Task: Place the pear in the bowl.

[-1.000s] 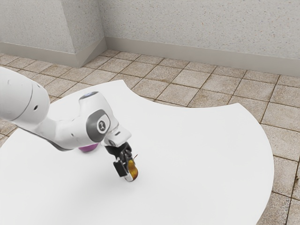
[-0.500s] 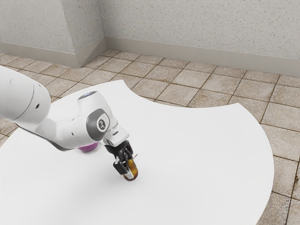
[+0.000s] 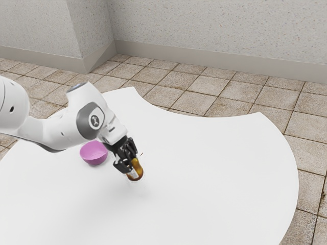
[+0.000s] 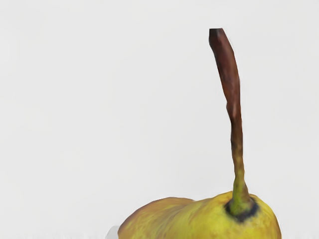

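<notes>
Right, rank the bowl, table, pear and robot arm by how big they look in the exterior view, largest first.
1. Table
2. Robot arm
3. Bowl
4. Pear, partly covered

Exterior view, twelve at top. White arm enters from nine to ten o'clock, its thick upper link cut by the edge. Forearm runs toward three o'clock into the wrist, a grey ring on its joint, capped end tipped to eleven. From there the hand slants down toward five o'clock. Black gripper angles the same way, tilted off vertical, fingers apart yet firm in a grip, one pressing from each side.
</notes>
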